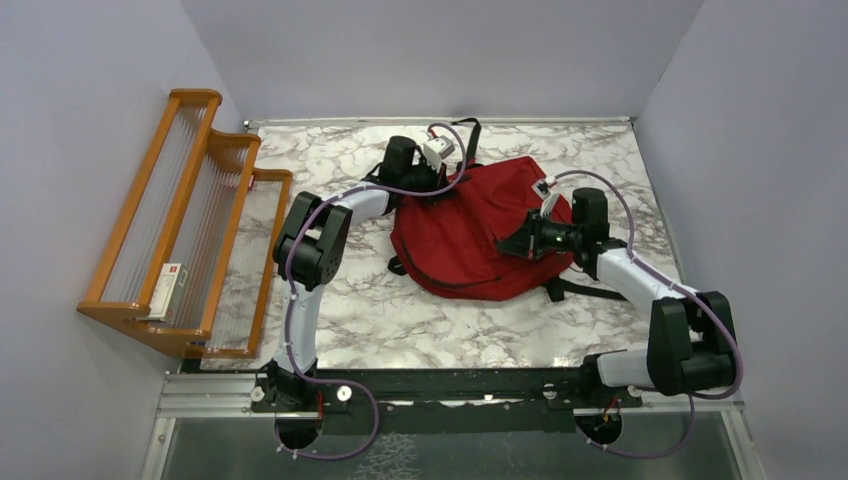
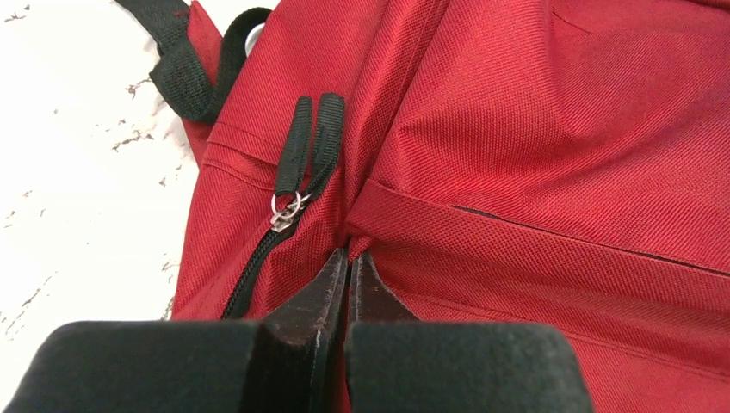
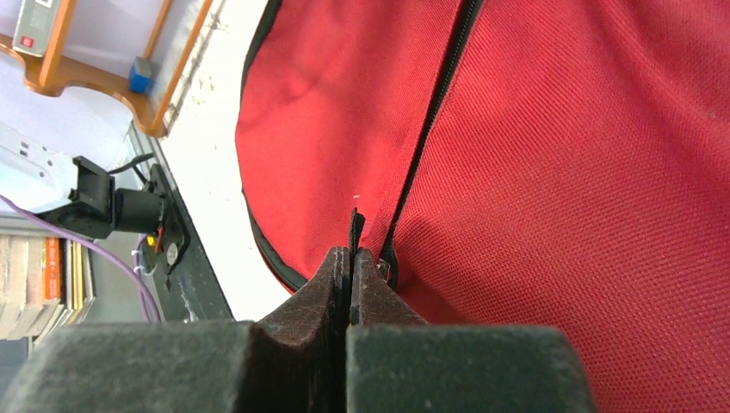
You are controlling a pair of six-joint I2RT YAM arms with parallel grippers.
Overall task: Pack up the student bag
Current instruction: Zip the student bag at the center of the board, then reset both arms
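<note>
The left claw point(image 2: 349, 261) is shut, pinching red fabric at the far-left corner of the student bag point(image 1: 470, 235), which lies on the bench point(image 1: 400, 320), while on the bag's right the right claw point(image 3: 351, 255) clamps the black zipper pull point(image 3: 355, 225), its track point(image 3: 430, 112) running straight ahead.

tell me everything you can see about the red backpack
The student bag is a large red woven-fabric backpack with black straps and black zippers, lying flat on the marble table, towards its far centre. The zippers in view look closed; two black pull tabs sit together at one zipper's end. The left gripper is shut on a red seam fold at its far-left edge; the right gripper pinches a black tab beside another zipper.
</note>
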